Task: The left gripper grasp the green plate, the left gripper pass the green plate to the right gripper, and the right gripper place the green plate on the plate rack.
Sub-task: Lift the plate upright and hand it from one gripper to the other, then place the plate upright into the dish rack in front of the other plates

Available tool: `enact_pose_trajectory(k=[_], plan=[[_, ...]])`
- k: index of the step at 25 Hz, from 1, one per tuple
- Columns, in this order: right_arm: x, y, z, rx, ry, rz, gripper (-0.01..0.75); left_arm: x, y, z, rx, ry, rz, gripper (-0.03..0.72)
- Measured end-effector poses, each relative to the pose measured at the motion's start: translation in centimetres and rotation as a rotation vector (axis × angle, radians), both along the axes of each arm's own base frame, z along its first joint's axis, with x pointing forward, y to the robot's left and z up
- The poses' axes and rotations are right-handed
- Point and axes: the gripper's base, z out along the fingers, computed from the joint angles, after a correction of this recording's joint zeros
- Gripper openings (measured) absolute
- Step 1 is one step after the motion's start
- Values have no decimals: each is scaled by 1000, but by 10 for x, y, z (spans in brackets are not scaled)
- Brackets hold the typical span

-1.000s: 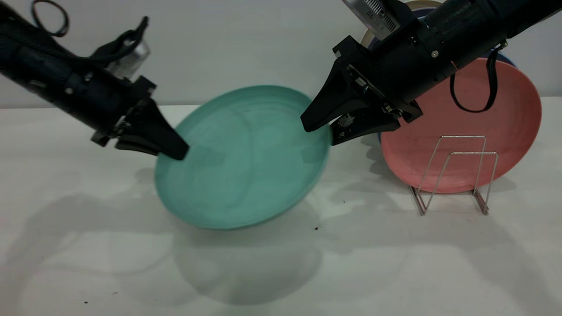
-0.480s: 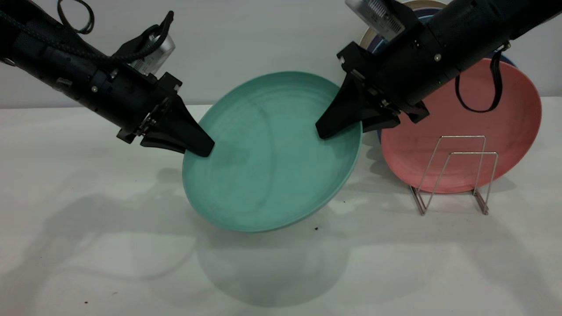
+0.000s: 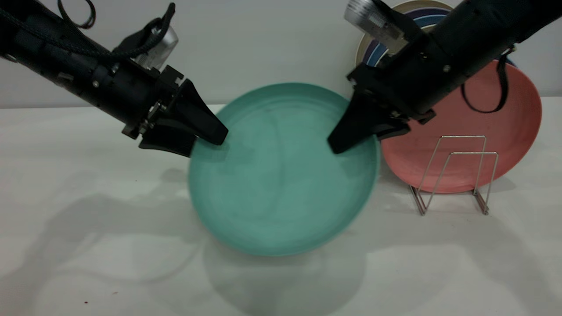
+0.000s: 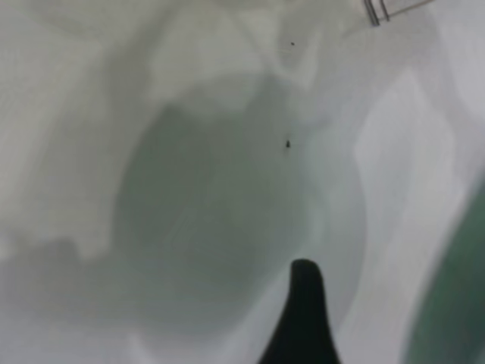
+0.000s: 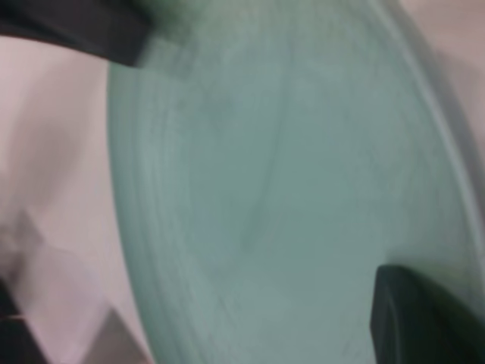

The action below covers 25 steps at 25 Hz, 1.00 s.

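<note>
The green plate [image 3: 281,175] is hanging tilted above the table [image 3: 88,245] at centre, well short of the plate rack [image 3: 456,175] standing at right in front of a pink plate [image 3: 505,127]. The right gripper [image 3: 347,140] is clamping the plate's upper right rim, while the left gripper [image 3: 206,140] is sitting at the upper left rim with its fingers spread, apparently letting go. In my judgement the grasp is done and the handover is all but finished; carrying the plate right and slotting it into the rack are not yet done.
</note>
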Motion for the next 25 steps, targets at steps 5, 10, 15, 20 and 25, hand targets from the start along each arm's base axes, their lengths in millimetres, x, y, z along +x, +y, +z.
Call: enact_pose_trajectory(k=[5, 10, 15, 20, 25], plan=[[5, -21, 20, -60, -146, 64, 76, -3, 7, 14, 6, -3, -25, 688], [0, -30, 61, -184, -452, 275, 75, -1, 29, 30, -5, -27, 18, 619], [-6, -50, 102, -392, -730, 454, 75, -2, 39, 33, -22, -3, 34, 583], [1, -85, 121, -553, -849, 416, 75, -3, 39, 33, -28, 4, 30, 580], [6, -112, 123, -637, -900, 429, 75, -3, 39, 33, -28, 4, 30, 580]])
